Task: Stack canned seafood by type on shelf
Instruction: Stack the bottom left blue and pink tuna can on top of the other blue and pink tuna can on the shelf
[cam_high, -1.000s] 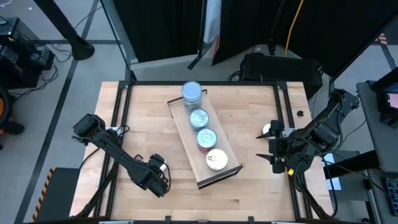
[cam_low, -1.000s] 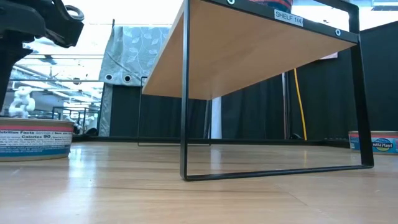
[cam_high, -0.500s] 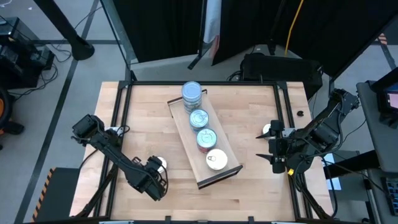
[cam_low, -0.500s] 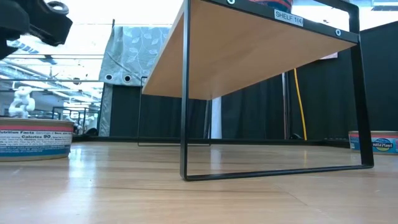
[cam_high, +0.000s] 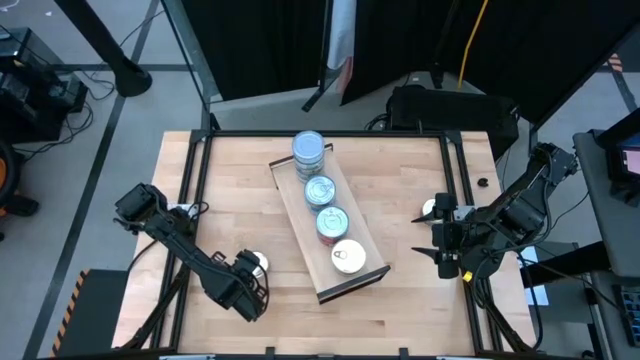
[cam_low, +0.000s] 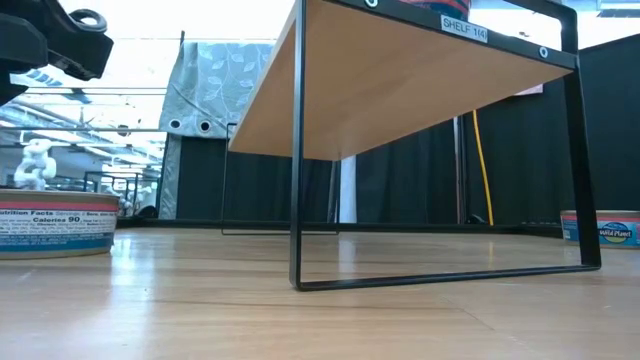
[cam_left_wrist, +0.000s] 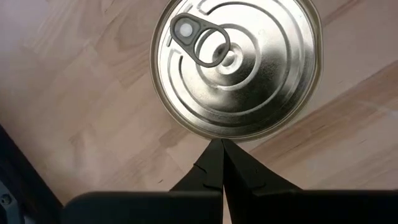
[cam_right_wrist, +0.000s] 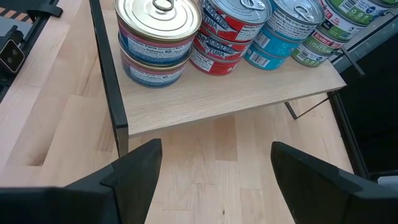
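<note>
Left gripper (cam_left_wrist: 222, 163), drawn back slightly, fingers pressed together beside loose tin (cam_left_wrist: 236, 65); I feared nudging it away, unopened.

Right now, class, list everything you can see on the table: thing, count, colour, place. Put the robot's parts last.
Shelf: one, light wood with dark rim, slanted across the table's middle.
Stacks of cans: four, in a row on the shelf; gold-top with blue label, red, teal, green.
Loose cans: two, on the table; a silver-top one by the left gripper, another near the right edge.
Table: one, light wood.
Left gripper: shut, front left, beside the silver-top can.
Right gripper: open, at the right edge, facing the shelf.
</note>
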